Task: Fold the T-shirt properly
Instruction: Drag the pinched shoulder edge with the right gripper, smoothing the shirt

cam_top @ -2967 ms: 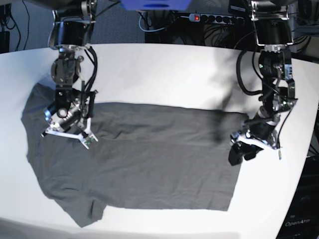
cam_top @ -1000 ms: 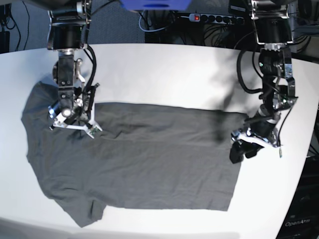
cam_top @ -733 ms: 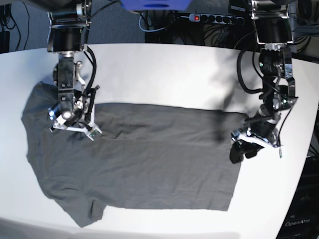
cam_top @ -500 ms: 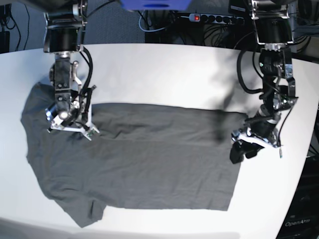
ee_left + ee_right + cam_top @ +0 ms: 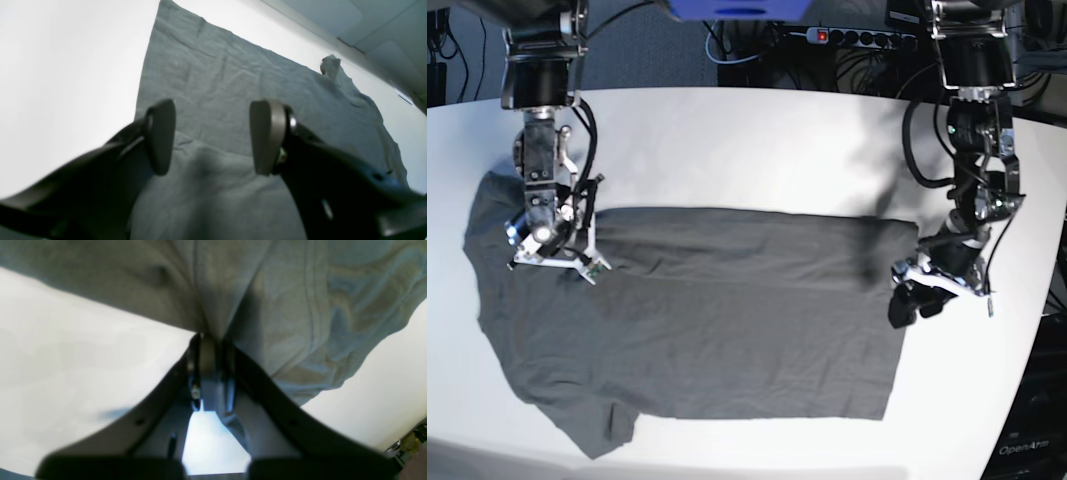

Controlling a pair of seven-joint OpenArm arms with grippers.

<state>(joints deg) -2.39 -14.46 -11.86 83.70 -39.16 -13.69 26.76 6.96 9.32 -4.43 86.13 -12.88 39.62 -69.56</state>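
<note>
The T-shirt [image 5: 717, 320], plain dark grey, thin fabric without print, lies spread nearly flat on the white bench [image 5: 747, 150], its length running across the base view. Hem edge at that view's right; sleeves and shoulders at its left, the near sleeve crumpled at the front edge. Fine wrinkles cross the body. A fold at the far shoulder is pinched upward.

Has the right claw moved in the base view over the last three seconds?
Yes. The right claw, shut on the T-shirt, has shifted toward the table's left edge.
</note>
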